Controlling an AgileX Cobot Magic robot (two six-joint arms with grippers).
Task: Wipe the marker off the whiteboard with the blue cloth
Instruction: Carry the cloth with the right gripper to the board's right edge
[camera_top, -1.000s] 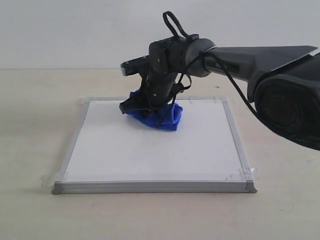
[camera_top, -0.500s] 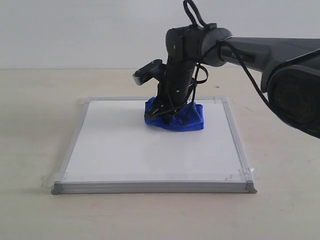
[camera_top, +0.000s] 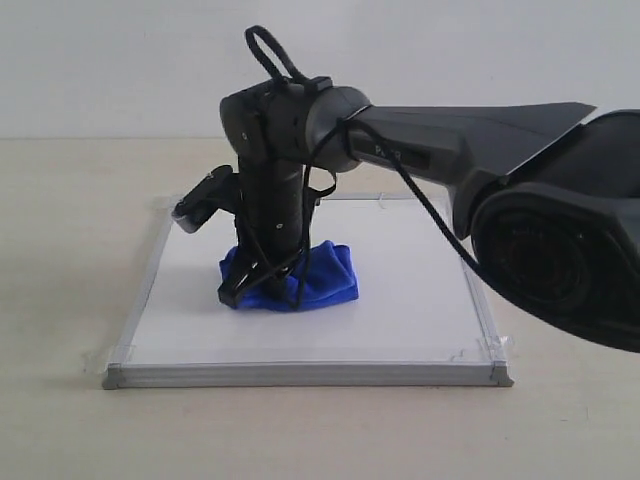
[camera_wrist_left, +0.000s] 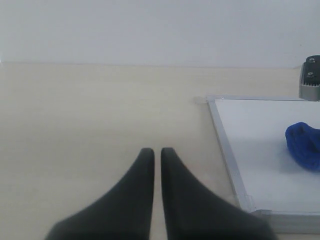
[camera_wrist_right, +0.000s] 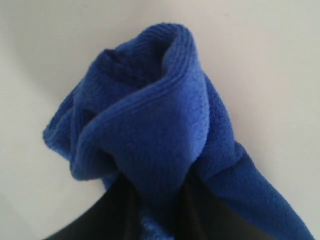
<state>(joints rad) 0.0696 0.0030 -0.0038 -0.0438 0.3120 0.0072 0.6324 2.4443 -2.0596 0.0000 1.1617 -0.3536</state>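
A plain pale wall (camera_top: 100, 60) stands behind a beige counter (camera_top: 60, 300), which fills the lower part of the exterior view. The whiteboard (camera_top: 400, 300) lies flat on it across the middle of the frame. It has a silver frame, and clear tape (camera_top: 480, 350) holds its near corners to the counter.

My left pincer (camera_wrist_left: 156, 156) shows only in the left wrist view. Its two dark fingers are closed together with the thinnest slit between them and hold nothing. It hangs over bare counter, beside the whiteboard's frame but apart from it.

Left of centre in the exterior view, my right pincer (camera_top: 258, 292) points straight down at the board. Its jaws are clamped on the blue cloth (camera_top: 330, 280). The cloth is bunched and pressed against the white surface in the board's near left part, and a loose fold spills out toward the centre of the frame. In the right wrist view the blue cloth (camera_wrist_right: 150, 125) bulges up between my black fingers (camera_wrist_right: 112, 212), pinched at its base, with white board all around it.

From there my right arm (camera_top: 450, 150) runs back to the right of the frame. Its large dark joint fills the right edge.
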